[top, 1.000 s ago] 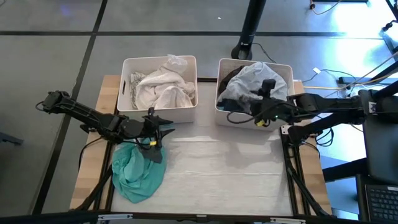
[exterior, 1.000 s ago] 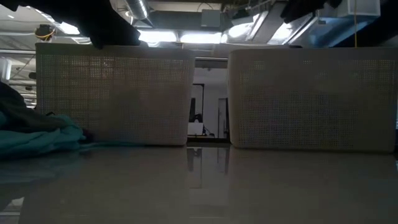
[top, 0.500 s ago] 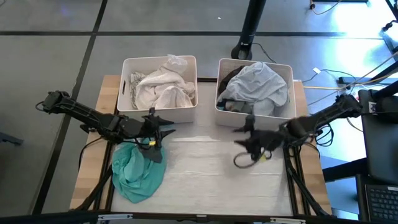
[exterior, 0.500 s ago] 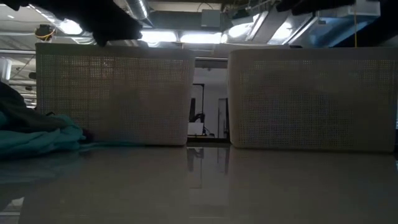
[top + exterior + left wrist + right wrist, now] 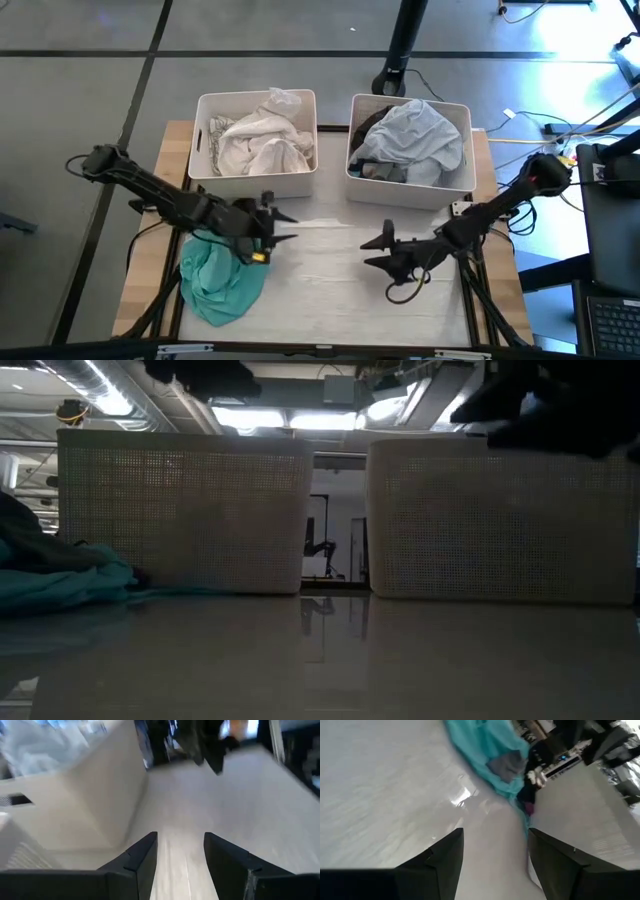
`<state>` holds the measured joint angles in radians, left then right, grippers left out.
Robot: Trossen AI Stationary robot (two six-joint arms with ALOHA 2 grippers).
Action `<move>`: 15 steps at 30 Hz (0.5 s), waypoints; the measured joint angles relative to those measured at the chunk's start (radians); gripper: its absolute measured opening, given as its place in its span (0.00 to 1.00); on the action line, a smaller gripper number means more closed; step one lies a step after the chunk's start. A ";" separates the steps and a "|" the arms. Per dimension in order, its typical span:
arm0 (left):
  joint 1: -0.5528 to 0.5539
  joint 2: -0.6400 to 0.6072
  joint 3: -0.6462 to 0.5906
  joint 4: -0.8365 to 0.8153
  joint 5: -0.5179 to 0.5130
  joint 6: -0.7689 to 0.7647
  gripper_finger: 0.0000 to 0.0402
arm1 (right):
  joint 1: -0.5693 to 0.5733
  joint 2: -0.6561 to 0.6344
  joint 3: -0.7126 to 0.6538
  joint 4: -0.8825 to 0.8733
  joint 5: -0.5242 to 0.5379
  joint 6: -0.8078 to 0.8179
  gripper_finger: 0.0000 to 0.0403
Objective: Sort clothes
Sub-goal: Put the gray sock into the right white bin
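My right gripper (image 5: 372, 252) has its jaws spread wide and empty; it has pulled out of the right bin (image 5: 409, 190) since a second ago and now hangs well above the bare table (image 5: 330, 290), pointing at the teal garment (image 5: 218, 278). My left gripper (image 5: 283, 227), jaws open and holding nothing, has shifted slightly toward the table's middle, just beside that garment. White clothes (image 5: 258, 142) fill the left bin (image 5: 250, 182), and a pale grey-blue garment (image 5: 415, 138) lies on top in the right bin.

No readable text, labels, brands or numbers in any view; nothing legible on bins, clothes, arms or worktop.
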<state>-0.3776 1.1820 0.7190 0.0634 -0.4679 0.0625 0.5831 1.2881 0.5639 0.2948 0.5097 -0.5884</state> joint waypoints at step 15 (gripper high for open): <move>-0.110 0.357 0.498 -0.979 0.135 -0.658 0.38 | 0.000 0.183 -0.003 0.028 -0.033 0.033 0.55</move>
<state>-0.4879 1.5393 1.2170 -0.9161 -0.3334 -0.5954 0.5827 1.4710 0.5610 0.3226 0.4772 -0.5558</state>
